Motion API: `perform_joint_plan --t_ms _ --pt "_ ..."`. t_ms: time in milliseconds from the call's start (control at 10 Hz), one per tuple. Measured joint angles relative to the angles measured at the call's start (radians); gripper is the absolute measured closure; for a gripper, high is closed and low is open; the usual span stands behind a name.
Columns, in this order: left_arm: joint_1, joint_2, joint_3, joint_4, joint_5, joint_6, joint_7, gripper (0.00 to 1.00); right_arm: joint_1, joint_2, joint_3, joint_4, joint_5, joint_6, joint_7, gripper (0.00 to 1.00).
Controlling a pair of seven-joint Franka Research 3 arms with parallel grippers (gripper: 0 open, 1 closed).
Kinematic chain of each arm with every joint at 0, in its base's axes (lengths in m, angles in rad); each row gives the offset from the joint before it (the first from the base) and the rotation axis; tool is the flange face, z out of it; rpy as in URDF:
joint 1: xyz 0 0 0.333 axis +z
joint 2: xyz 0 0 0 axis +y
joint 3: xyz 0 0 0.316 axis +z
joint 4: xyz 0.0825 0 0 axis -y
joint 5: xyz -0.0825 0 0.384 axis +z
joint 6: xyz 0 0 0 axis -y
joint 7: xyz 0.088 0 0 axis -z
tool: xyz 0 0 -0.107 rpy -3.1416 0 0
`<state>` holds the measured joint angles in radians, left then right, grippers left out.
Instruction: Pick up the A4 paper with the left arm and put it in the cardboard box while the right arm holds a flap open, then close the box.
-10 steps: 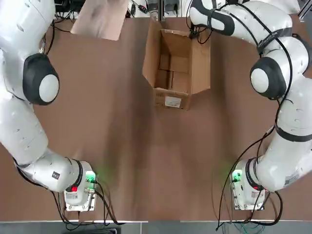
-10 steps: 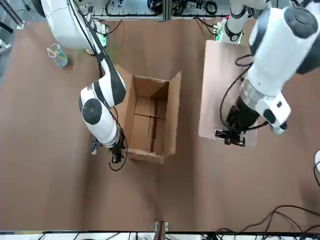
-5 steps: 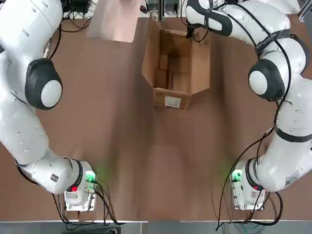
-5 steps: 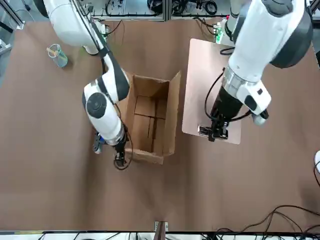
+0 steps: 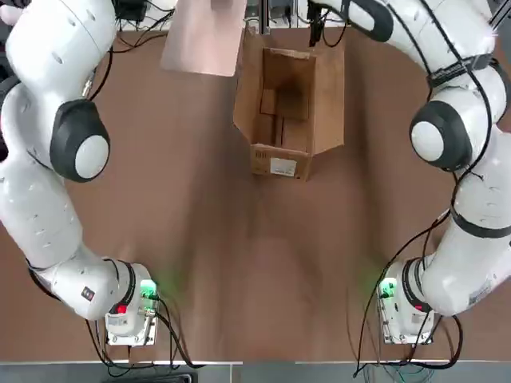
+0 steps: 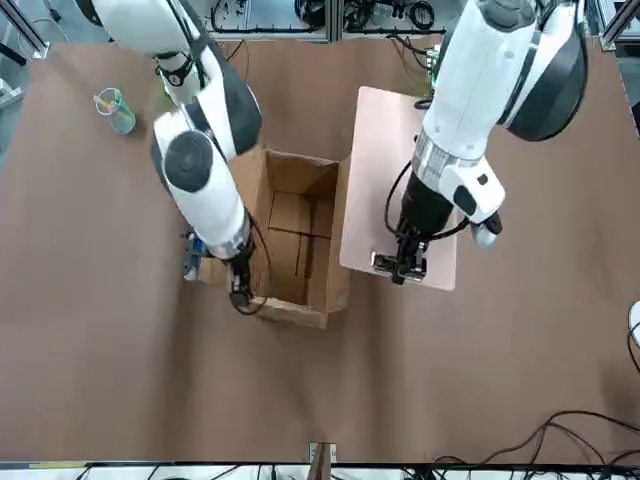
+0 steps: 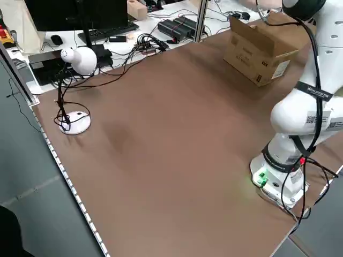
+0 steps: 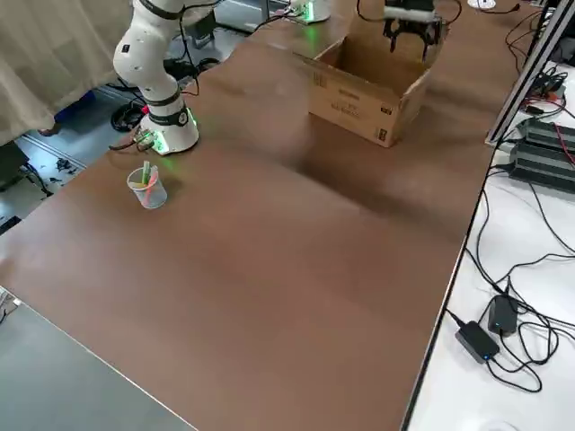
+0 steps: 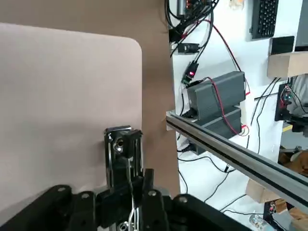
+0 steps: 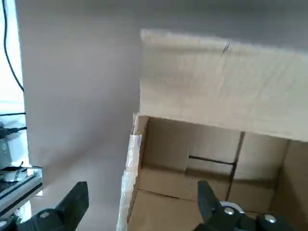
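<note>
The cardboard box (image 5: 281, 162) stands open at the far middle of the table, one long flap upright and the other (image 5: 329, 100) splayed outward. My left gripper (image 6: 398, 268) is shut on the dark clip (image 9: 122, 144) of the pale pink A4 paper (image 6: 395, 170). It holds the sheet flat in the air beside the box's left flap. The sheet's edge overlaps that flap's rim in the front view. My right gripper (image 10: 144, 211) hangs open over the box's far right corner (image 8: 411, 34), with nothing between its fingers. It looks onto the flap and the bare box floor.
A clear cup (image 6: 115, 110) with pens stands on the robot's right side of the table. Cables, power bricks and a metal frame post (image 5: 254, 16) run along the far edge. A white desk lamp (image 7: 75, 59) sits on the table near the left edge.
The left arm carried the paper sideways toward the box, until its edge reached the flap. The right gripper opened wide and drew back from the box's far right flap.
</note>
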<state>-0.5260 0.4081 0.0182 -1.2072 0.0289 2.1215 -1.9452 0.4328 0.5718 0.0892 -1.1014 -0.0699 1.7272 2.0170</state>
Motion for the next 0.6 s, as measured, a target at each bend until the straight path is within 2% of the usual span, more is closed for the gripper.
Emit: perform_joint_plan --t_ms 200,400,600 --pt "-0.029 0.019 0.005 0.000 0.000 0.053 -0.016 0.97 -0.087 -0.057 -0.009 0.006 -0.004 -0.048 -0.184 0.00" --pt "-0.084 0.041 0.021 -0.001 0.000 0.115 -0.026 0.97 -0.234 -0.084 -0.011 0.006 -0.005 -0.053 -0.504 0.00" --pt "-0.189 0.084 0.111 0.000 0.000 0.161 -0.050 0.97 -0.365 -0.082 -0.012 0.004 -0.005 -0.056 -0.877 0.00"
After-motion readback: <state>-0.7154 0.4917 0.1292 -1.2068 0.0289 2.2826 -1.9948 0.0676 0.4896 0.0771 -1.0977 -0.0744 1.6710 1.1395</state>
